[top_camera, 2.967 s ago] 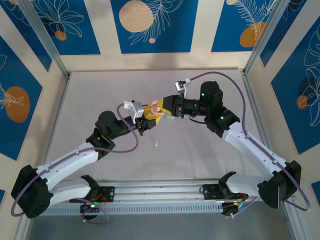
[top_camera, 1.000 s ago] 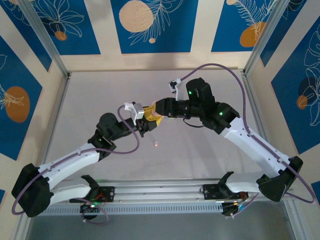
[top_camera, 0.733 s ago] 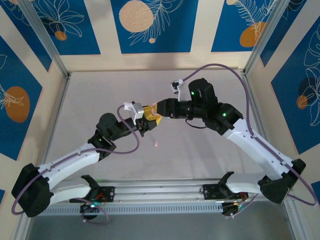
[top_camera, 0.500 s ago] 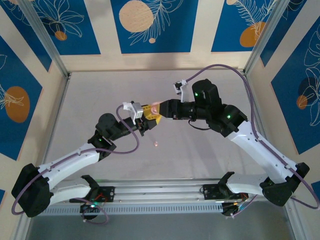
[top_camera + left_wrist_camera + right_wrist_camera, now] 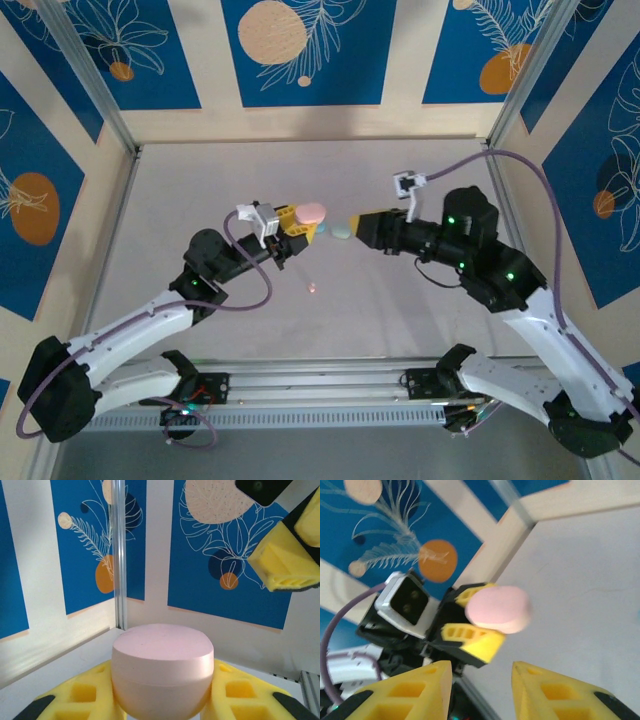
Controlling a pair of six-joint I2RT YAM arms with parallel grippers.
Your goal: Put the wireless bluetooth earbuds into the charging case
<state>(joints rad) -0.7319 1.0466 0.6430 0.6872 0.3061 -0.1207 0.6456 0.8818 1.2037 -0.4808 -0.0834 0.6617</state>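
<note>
My left gripper (image 5: 293,221) is shut on a pale pink pebble-like charging case (image 5: 309,213), lifted above the table. In the left wrist view the case (image 5: 162,672) sits lid-closed between the yellow fingers (image 5: 85,695), a seam running round it. My right gripper (image 5: 357,222) hangs to the right of it, apart from it. The right wrist view has its fingers (image 5: 415,690) open with nothing between them, and the pink case (image 5: 500,609) beyond them. One tiny pink earbud (image 5: 313,288) lies on the table below the case.
A pale teal case (image 5: 342,231) rests on the grey table (image 5: 200,190) between the two grippers. Aluminium posts (image 5: 90,85) and patterned walls enclose the table. The right gripper's yellow finger (image 5: 282,560) hangs at the upper right of the left wrist view.
My right gripper has drawn back to the right, away from the pink case it was pressed against. The left gripper has lifted slightly with the case. The teal case is now uncovered.
</note>
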